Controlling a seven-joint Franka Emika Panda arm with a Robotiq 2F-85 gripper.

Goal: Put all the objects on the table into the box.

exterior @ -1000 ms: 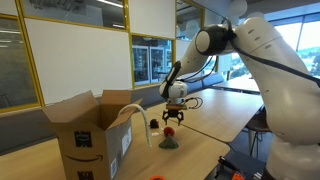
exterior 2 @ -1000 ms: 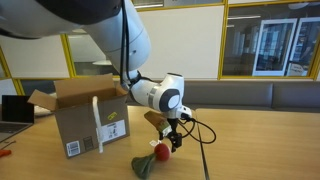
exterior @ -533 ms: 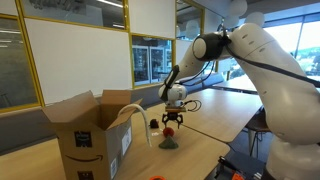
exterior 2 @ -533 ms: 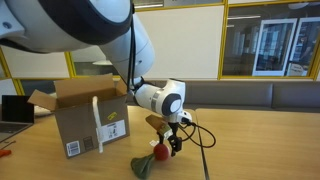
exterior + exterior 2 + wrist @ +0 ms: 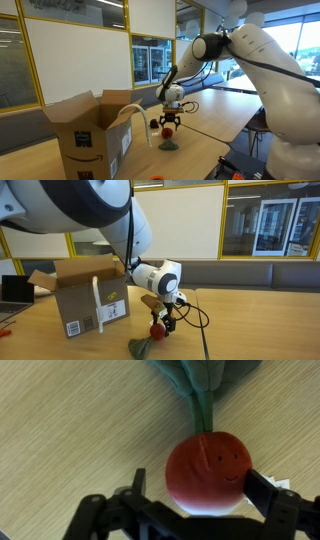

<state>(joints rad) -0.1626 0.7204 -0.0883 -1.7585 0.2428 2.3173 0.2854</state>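
Bright, even indoor light; daylight enters through far windows (image 5: pixel 308 35). Wrist view soft, slightly blurred throughout.

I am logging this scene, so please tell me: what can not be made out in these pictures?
Inside of the box: hidden by its walls in both exterior views.
White tube: its upper end is hidden behind the box wall.
Leaves of the red toy: cut off by the wrist view's top edge.
Gripper: too small in exterior views to judge contact.
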